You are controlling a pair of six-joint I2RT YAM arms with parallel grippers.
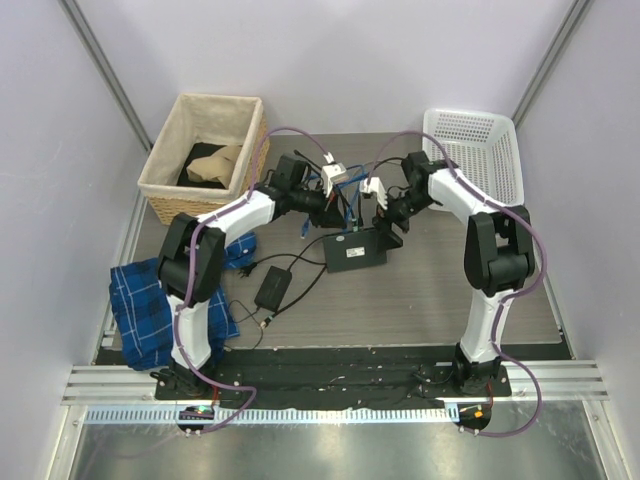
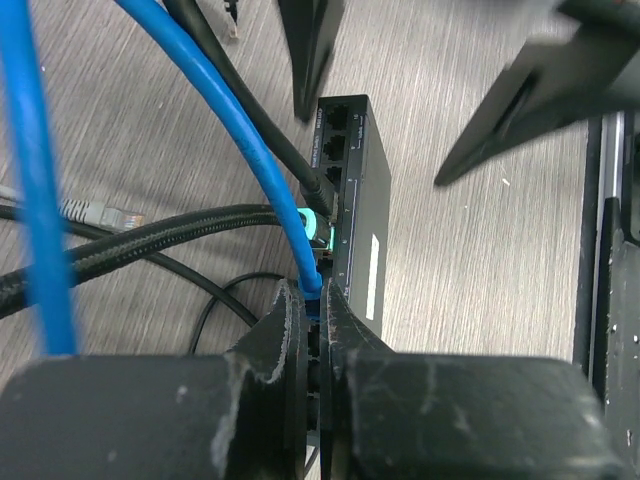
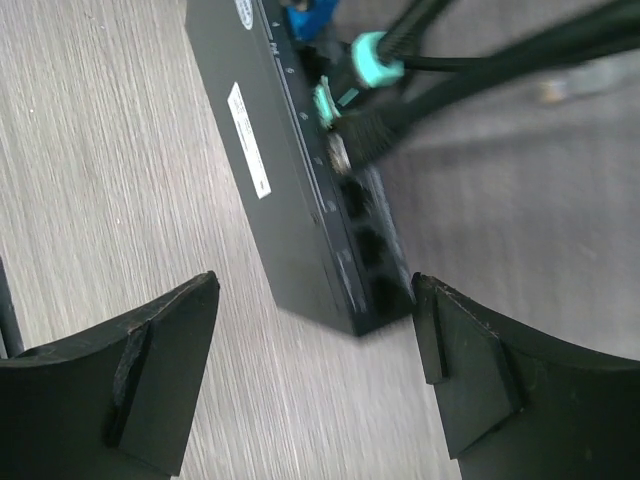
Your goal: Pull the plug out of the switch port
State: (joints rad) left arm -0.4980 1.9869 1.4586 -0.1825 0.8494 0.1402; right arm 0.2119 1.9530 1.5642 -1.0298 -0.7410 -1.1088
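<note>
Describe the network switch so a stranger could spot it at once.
On the table, look between the wicker basket and the white plastic basket, where the cables meet. The switch is the flat black box there; unlike the smaller black adapter brick nearby, it has a white label and a row of sockets.

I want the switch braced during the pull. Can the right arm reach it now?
Probably yes: the right end effector is open with a finger on each side of the switch's free end, and the cables sit farther along, leaving that end clear.
</note>
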